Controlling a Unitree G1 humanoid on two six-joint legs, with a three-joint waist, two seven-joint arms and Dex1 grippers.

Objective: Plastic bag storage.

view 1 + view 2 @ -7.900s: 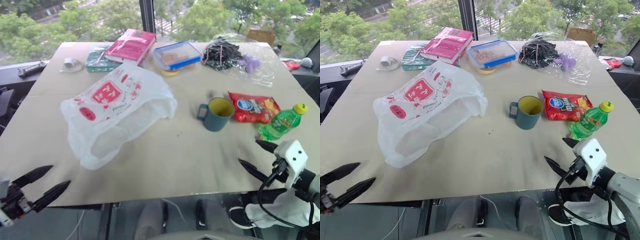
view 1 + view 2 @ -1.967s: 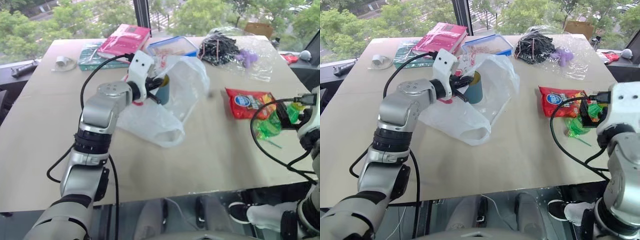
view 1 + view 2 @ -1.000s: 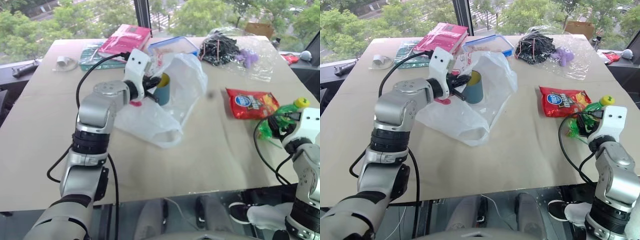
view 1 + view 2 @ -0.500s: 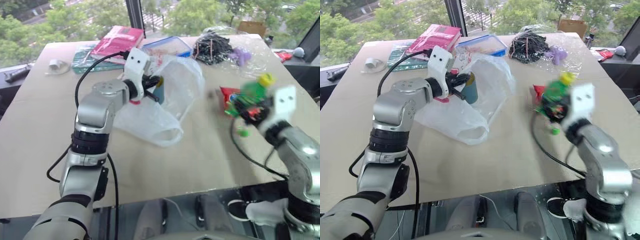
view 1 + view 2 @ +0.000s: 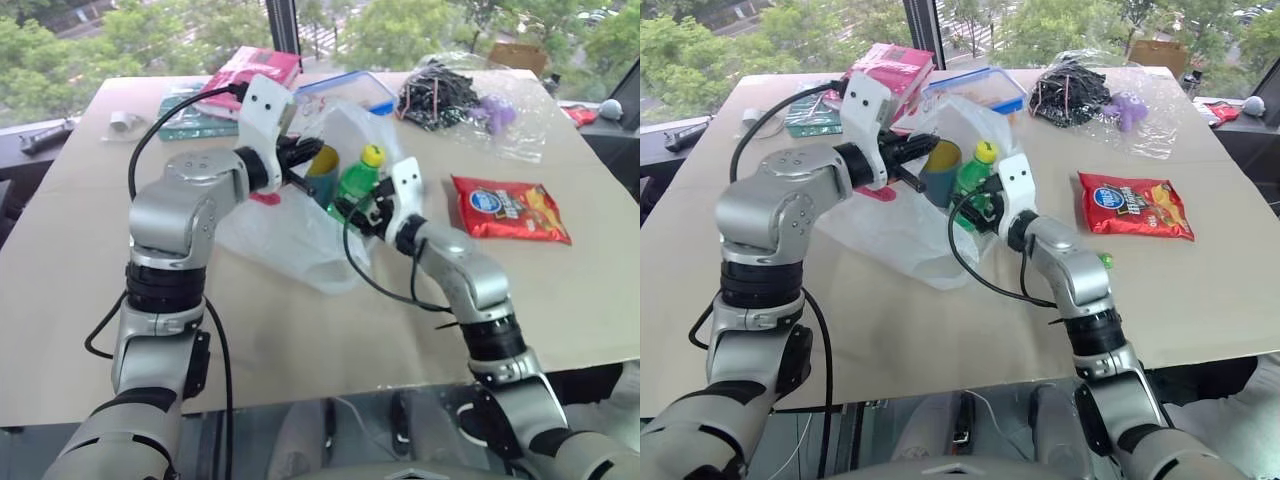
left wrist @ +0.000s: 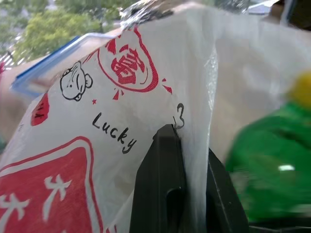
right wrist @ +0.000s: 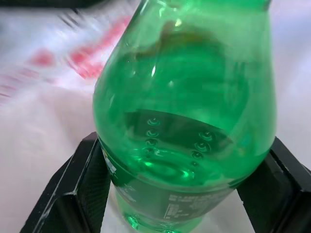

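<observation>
Beyond the window stand green trees, and before it lies a broad tan surface [image 5: 90, 250] carrying the clutter. Taking the plastic bag [image 5: 290, 225] as the landmark: it sits crumpled a little left of the surface's middle, white with red printing, its mouth lifted and facing right. The left gripper [image 6: 177, 160] reaches to the bag's upper left edge, its jaws clenched on a fold of the bag's film, holding that rim up off the surface. A blue mug [image 5: 322, 172] with a yellow inside stands within the bag's mouth, just right of that grip. The right gripper [image 7: 177, 194] comes at the bag from the right, its jaws grasping a green bottle [image 5: 357, 185] with a yellow cap, held at the bag's opening beside the mug. Well right of the bag lies a red snack packet [image 5: 510, 208]. Behind the bag are a pink book [image 5: 890, 70] and a blue-lidded container [image 5: 985, 88]; farther back and right, a clear wrapper holding black cords [image 5: 440, 98].
</observation>
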